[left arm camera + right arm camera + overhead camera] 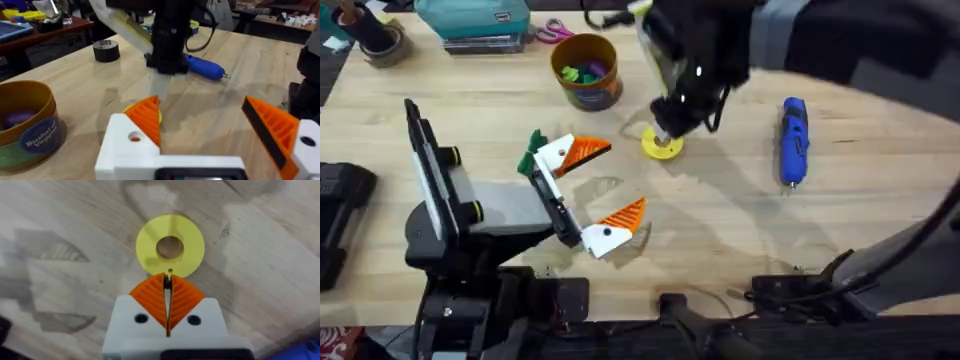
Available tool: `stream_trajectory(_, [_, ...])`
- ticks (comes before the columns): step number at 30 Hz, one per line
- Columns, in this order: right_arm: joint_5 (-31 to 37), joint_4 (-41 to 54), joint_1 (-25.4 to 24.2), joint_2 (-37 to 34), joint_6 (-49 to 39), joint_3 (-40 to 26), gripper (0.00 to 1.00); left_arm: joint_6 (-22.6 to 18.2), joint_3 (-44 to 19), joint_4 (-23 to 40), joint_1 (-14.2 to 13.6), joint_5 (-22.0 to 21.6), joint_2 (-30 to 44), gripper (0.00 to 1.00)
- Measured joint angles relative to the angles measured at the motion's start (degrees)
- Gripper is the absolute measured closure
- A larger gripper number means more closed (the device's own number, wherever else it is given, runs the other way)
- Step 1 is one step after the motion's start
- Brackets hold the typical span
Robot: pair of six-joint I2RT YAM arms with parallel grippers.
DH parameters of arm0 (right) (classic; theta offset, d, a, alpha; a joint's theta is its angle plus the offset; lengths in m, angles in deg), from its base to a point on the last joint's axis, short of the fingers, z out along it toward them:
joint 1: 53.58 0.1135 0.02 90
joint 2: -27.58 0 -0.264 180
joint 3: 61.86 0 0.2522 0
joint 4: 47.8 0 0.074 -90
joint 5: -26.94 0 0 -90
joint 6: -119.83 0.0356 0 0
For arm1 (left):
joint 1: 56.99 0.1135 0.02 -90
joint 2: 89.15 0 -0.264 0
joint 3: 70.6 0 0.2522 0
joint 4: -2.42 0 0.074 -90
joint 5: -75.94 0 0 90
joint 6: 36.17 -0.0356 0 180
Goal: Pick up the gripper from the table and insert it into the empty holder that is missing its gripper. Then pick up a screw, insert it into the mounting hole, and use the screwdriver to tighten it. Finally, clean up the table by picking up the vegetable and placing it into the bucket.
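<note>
Orange right fingers (167, 297) pinching screw (170, 272) over yellow ring (170, 246) | left fingers (603, 185) spread

Even, bright indoor light falls on the table (740, 240), with soft-edged grey shadows spreading on the wood under the right arm and beside the yellow ring (170, 247). In the overhead view the right arm (800, 40) rises close to the lens and shows large, dark and smeared. In the left wrist view the near white fingers (131, 145) and the room behind look soft.
</note>
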Motion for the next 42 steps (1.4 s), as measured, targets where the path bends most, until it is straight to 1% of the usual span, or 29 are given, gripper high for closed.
stream_trajectory(3, [0.0, 8.1, 0.2, 0.0, 0.0, -8.7, 0.995, 0.0, 0.0, 0.0, 0.0, 0.0, 0.0, 0.016])
stream_trajectory(7, [0.4, 16.6, 0.2, 0.1, -1.4, -19.9, 0.995, 0.0, 0.0, 0.0, 0.0, 0.0, 0.0, 0.014])
stream_trajectory(10, [0.7, 21.9, 0.2, 0.1, -2.5, -27.0, 0.995, 0.0, 0.0, 0.0, 0.0, 0.0, 0.0, 0.015])
stream_trajectory(13, [0.7, 25.7, 0.2, 0.1, -3.5, -32.6, 0.995, 0.0, 0.0, 0.0, 0.0, 0.0, 0.0, 0.015])
stream_trajectory(16, [0.7, 28.9, 0.2, 0.1, -5.0, -36.7, 0.995, 0.0, 0.0, 0.0, 0.0, 0.0, 0.0, 0.015])
stream_trajectory(20, [0.7, 29.7, 1.1, 0.1, -6.4, -40.1, 0.995, 0.0, 0.0, 0.0, 0.0, 0.0, 0.0, 0.015])
stream_trajectory(23, [0.7, 29.1, 3.1, 0.1, -8.0, -41.1, 0.995, 0.0, 0.0, 0.0, 0.0, 0.0, 0.0, 0.015])
stream_trajectory(32, [0.7, 25.5, 9.8, 0.1, -9.9, -41.2, 0.995, 0.0, 0.0, 0.0, 0.0, 0.0, 0.0, 0.015])
stream_trajectory(42, [0.7, 22.0, 14.3, 0.1, -11.6, -41.2, 0.995, 0.0, 0.0, 0.0, 0.0, 0.0, 0.0, 0.015])
